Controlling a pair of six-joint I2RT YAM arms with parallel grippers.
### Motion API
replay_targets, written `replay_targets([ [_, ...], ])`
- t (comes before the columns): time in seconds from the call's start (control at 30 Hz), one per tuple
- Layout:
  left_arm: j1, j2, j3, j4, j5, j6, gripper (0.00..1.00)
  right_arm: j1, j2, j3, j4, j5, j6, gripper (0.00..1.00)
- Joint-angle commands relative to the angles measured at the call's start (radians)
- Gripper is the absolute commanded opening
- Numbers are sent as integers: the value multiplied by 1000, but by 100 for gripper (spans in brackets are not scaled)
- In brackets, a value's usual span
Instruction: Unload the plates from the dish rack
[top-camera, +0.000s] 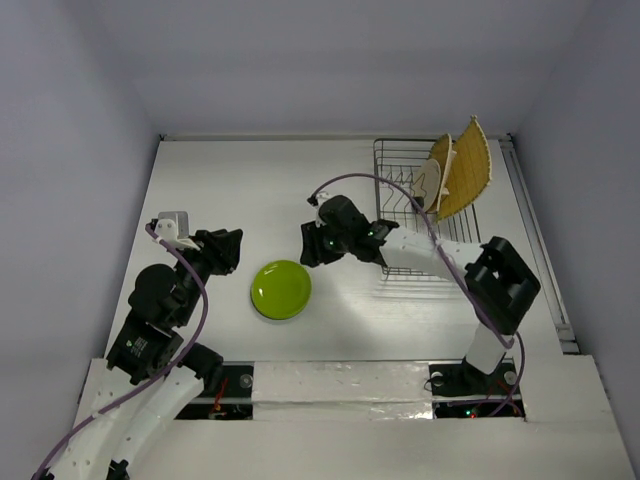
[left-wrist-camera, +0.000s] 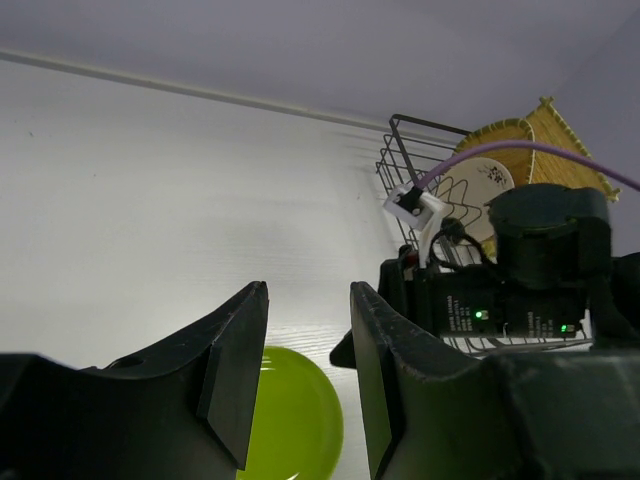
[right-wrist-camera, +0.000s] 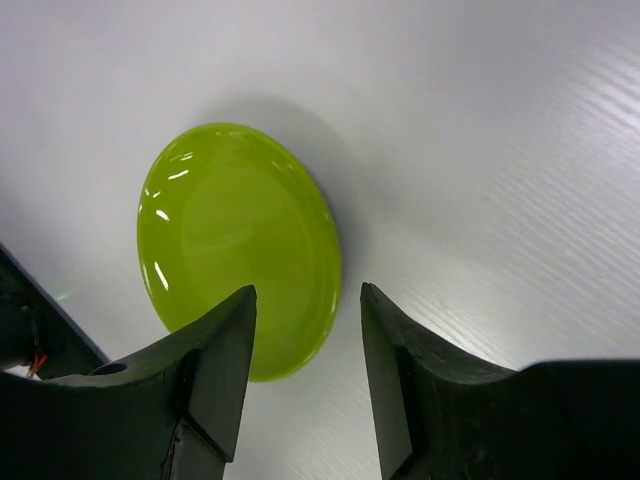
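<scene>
The green plate (top-camera: 281, 289) lies flat on the surface (top-camera: 240, 180) between the arms. The rack (top-camera: 395, 170) at the far right holds a cream plate (top-camera: 430, 182) and straw plates (top-camera: 468, 165) on edge. The next step is probably to raise the right hand (top-camera: 312, 248) clear, then come down on the green plate's rim between the prongs. The right arm reaches left with its hand just over the green plate, fingers spread and empty. The left hand (left-wrist-camera: 308, 300) is also open and empty, and it faces the rack.
</scene>
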Motion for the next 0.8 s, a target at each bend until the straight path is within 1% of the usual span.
replay_targets([
  [0.0,3,-8,-8,39,3,11,35,8,-93,27,-41,122,-46,52],
  [0.03,3,-11,-8,39,5,11,35,8,-107,33,-60,198,-53,52],
  [0.07,3,-11,-10,40,5,11,35,-7,-122,34,-70,237,-59,50],
  [0.1,3,-11,-10,39,7,11,35,-23,-156,36,-90,284,-68,43],
  [0.13,3,-11,-10,39,7,11,35,-43,-173,39,-102,300,-73,37],
  [0.17,3,-11,-10,40,8,11,35,-88,-190,48,-119,317,-76,24],
  [0.2,3,-11,-10,40,11,11,35,-115,-206,57,-134,337,-89,6],
  [0.23,3,-10,-10,42,13,11,35,-139,-234,68,-178,379,-99,4],
  [0.27,3,-10,-10,43,14,12,35,-164,-243,98,-205,409,-108,4],
  [0.3,3,-10,-8,43,16,11,35,-203,-250,120,-260,477,-131,4],
  [0.37,3,-13,-10,43,16,11,35,-237,-245,169,-327,560,-154,5],
  [0.4,3,-13,-10,43,19,12,35,-253,-240,222,-358,600,-165,6],
  [0.43,3,-15,-10,45,19,11,35,-282,-236,244,-407,684,-184,7],
  [0.5,3,-15,-10,47,22,11,35,-325,-224,299,-445,754,-198,8],
  [0.57,3,-15,-10,47,25,11,35,-398,-223,323,-476,812,-206,10],
  [0.6,3,-16,-11,45,28,11,35,-423,-224,332,-475,821,-220,15],
  [0.67,3,-15,-13,50,34,12,35,-487,-222,364,-470,831,-229,22],
  [0.7,3,-12,-11,50,40,12,35,-506,-210,378,-467,834,-244,36],
  [0.73,3,-8,-11,51,46,14,35,-553,-163,434,-472,831,-261,49],
  [0.77,3,-8,-11,51,46,14,35,-554,-162,435,-472,831,-261,49],
])
